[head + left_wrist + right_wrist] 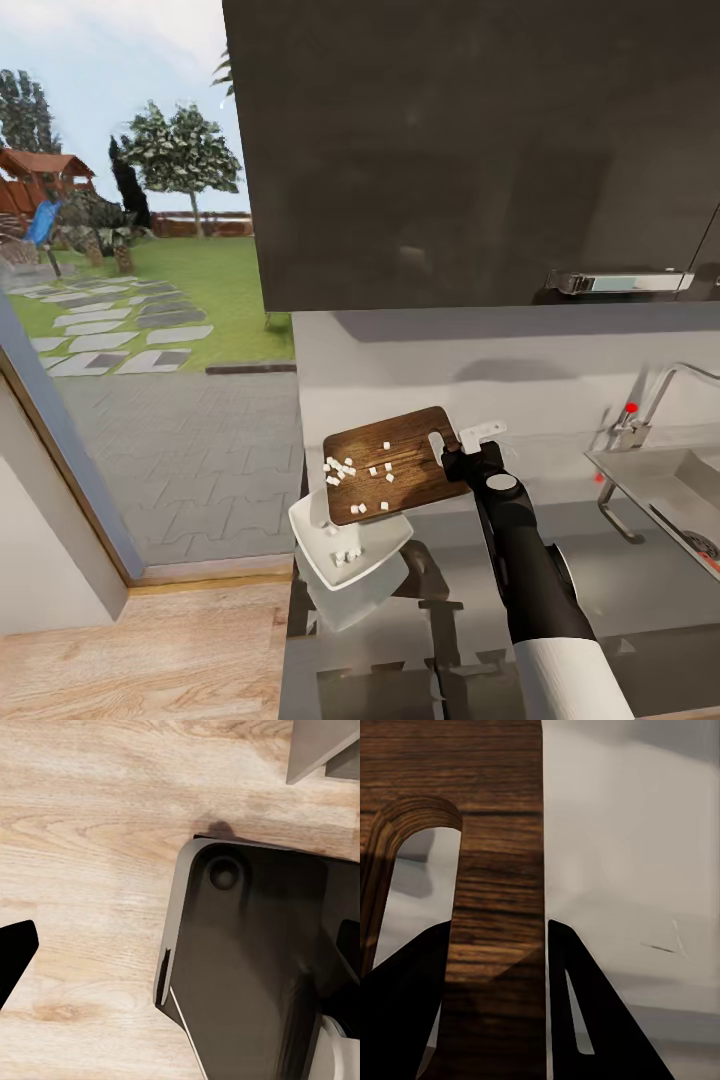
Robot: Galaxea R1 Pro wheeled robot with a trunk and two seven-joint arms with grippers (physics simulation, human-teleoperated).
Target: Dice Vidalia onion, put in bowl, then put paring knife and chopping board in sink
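Head view: the right gripper is clenching the handle end of the rectangular dark brown wooden chopping board, which is being held raised and tilted above the long glossy grey countertop. The board is extending from the claw toward nine o'clock, its lower corner hanging over the white squarish shallow bowl. Small white diced onion pieces are lying scattered on the board, most of them gathering near its nine o'clock edge; a few more are lying inside the bowl. The bowl is sitting at the countertop's nine o'clock end, at seven o'clock from the claw. The rectangular grey steel sink, with its chrome tap and red knob, is standing well apart at three o'clock.

Right wrist view: the two dark fingers are flanking the board's edge beside the slot handle hole.

Left wrist view: two dark fingertips are hanging wide apart, one over the pale wooden floor, the other over the robot's dark base; the left gripper is released.
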